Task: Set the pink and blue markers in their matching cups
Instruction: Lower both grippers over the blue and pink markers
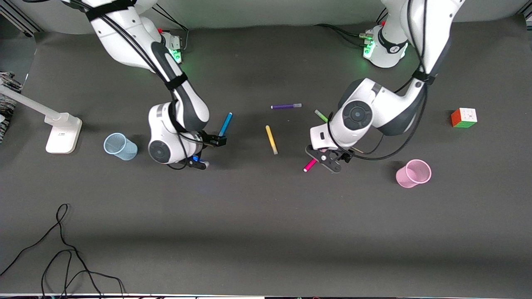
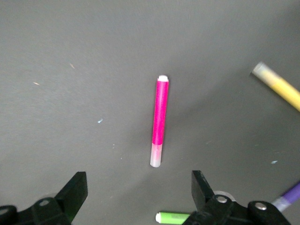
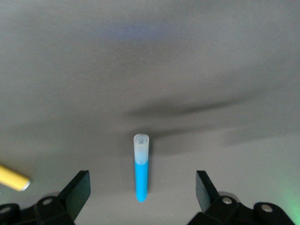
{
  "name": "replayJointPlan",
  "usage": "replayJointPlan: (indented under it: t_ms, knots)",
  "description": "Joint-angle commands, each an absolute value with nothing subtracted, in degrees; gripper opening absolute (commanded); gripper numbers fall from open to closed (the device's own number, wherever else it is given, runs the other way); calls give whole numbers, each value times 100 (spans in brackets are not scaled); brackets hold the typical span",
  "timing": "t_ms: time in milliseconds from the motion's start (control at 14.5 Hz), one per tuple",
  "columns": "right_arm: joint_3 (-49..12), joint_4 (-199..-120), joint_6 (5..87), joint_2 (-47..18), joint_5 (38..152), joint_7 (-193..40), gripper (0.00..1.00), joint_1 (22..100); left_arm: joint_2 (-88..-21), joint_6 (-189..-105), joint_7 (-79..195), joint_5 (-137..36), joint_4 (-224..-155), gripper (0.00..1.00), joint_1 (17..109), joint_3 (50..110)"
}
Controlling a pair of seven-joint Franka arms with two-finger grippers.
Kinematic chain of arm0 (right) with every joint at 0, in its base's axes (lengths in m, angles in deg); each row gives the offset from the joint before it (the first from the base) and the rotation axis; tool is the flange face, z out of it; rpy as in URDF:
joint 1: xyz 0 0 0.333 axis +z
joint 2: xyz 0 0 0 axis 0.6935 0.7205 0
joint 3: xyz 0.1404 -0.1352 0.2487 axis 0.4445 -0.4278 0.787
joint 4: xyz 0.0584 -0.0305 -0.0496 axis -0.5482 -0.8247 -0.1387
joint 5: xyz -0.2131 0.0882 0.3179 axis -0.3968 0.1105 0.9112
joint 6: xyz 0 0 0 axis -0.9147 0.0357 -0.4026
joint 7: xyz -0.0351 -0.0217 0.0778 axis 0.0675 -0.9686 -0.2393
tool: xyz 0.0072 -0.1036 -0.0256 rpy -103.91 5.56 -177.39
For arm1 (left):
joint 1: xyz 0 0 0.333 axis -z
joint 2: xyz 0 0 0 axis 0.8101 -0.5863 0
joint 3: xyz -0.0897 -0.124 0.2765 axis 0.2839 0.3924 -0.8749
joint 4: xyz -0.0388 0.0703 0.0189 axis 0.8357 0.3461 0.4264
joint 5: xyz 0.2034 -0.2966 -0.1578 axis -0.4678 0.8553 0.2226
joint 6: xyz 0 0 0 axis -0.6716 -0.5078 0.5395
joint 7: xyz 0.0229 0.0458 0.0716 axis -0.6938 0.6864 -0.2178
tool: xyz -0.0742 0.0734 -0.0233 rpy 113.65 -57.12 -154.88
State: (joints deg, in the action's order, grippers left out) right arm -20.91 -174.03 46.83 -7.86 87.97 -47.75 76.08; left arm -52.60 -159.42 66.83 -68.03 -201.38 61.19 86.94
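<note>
While flat, pink marker (image 1: pixel 310 165) lies apart from blue marker (image 1: pixel 225 124).

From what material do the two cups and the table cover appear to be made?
The pale blue cup and the pink cup look like thin translucent plastic: the dark surface shows faintly through their walls. The table cover is probably a matte dark grey mat, fabric or rubber; it gives no glare, and its exact material cannot be told.

Each marker (image 1: pixel 309 165) (image 1: pixel 225 124) lies well apart from its cup (image 1: pixel 413 173) (image 1: pixel 120 146).
</note>
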Motion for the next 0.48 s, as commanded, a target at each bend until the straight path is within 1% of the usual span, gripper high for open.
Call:
replayJointPlan:
  t_ms: [0, 138, 414]
  knots:
    - [-2161, -17415, 4977, -584, 8960, -4495, 100, 7774, -5348, -16478, 6639, -7026, -20581, 98, 6175, 8657]
    - [-2161, -17424, 5118, -505, 9135, -4495, 98, 7818, -5454, -16576, 6639, -7035, -20705, 98, 6202, 8657]
    - [-2161, -17494, 5154, -504, 9154, -4486, 81, 7906, -5858, -16945, 6639, -7070, -20679, 96, 6211, 8622]
